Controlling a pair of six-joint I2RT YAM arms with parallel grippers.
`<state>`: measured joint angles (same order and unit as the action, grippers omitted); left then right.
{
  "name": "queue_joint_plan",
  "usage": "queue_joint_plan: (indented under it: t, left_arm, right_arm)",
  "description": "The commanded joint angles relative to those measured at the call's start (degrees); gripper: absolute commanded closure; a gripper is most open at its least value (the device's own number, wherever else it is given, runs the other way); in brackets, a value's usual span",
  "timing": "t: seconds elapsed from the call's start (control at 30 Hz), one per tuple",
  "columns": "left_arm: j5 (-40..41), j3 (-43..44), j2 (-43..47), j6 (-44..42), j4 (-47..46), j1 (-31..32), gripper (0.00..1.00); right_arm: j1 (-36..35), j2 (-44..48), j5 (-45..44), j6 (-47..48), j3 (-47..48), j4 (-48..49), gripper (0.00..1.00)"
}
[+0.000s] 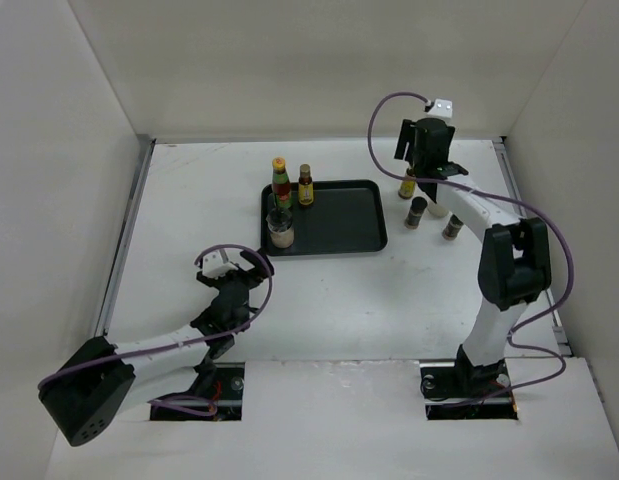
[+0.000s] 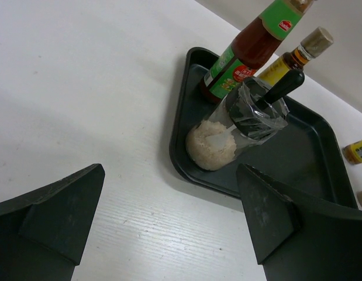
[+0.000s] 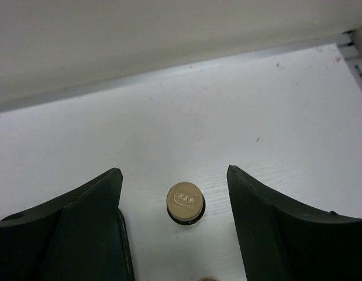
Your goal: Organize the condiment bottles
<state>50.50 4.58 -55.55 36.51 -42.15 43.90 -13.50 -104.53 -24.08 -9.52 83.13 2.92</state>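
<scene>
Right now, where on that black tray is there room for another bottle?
The tray's right half is bare, from the yellow-labelled bottle to its right rim. Its left edge is crowded: red sauce bottle, that bottle, and a clear jar.

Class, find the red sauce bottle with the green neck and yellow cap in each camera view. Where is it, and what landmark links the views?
Top external: the red sauce bottle stands at the far left corner of the black rectangular tray.
Left wrist: upper right, behind the clear grain-filled jar.
Right wrist: not in view.
Shared landmark: that tray, in top and left wrist views only.
</scene>
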Motion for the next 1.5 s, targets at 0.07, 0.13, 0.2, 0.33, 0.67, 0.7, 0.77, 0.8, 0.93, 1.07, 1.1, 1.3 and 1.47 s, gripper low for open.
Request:
queue_joint_plan:
  t: [0.07,0.13,0.2,0.33,0.67,0.7,0.77,0.8,0.93,1.07,1.1,1.3,1.47]
  left_arm:
    - [-0.67,1.57,-1.31,0.75,-3.46,-0.7,0.0]
    - [-1.19,1.75,-1.58,0.75,-3.81,-0.7,0.0]
    - [-1.72,1.84,-2.1,0.75,-4.08,-0.88,0.0]
    - [-2.24,2.36,-4.04,0.75,-4.61,-0.79,0.0]
    - [-2.69,2.28,-4.12,0.67,-4.61,-1.23,0.0]
    - [-2.86,2.36,-4.56,0.67,-4.61,-1.32,0.0]
    - [-3.13,2.63,-5.01,0.75,-4.69,-1.14,0.0]
    - [-3.3,2.72,-5.01,0.75,-4.69,-1.14,0.0]
    - [-3.39,2.8,-5.62,0.75,-4.69,-1.32,0.0]
    - [-3.57,2.72,-5.53,0.75,-4.96,-1.4,0.0]
    - [-3.57,2.72,-5.97,0.75,-5.13,-1.41,0.0]
    - [-3.48,2.28,-4.66,0.67,-5.48,-1.23,0.0]
    - [-3.92,2.28,-4.13,0.67,-5.49,-0.97,0.0]
  right_arm:
    - [2.29,-3.48,3.68,0.64,2.82,-0.89,0.27]
    - [2.38,-4.1,4.82,0.47,2.82,-1.42,0.3]
    - [2.21,-4.71,5.44,0.29,2.3,-1.86,0.31]
    - [2.2,-5.6,4.74,-0.41,1.42,-1.17,0.47]
    - [1.33,5.73,2.89,1.08,-4.82,8.94,0.7]
    - [0.46,6.96,3.07,0.73,-5.08,9.03,0.71]
    - [-1.91,9.42,3.6,0.73,-5.87,9.47,0.71]
    - [-3.49,10.39,3.77,1.08,-6.49,9.65,0.71]
    - [-9.3,12.33,4.47,1.26,-8.51,10.53,0.7]
    - [-15.88,12.69,5.27,0.64,-10.1,11.49,0.7]
    - [-17.12,12.34,5.27,0.55,-10.1,11.5,0.7]
    - [-26.0,7.16,4.48,-1.12,-9.22,13.78,0.71]
    - [-30.31,3.2,2.72,-0.59,-8.25,13.69,0.71]
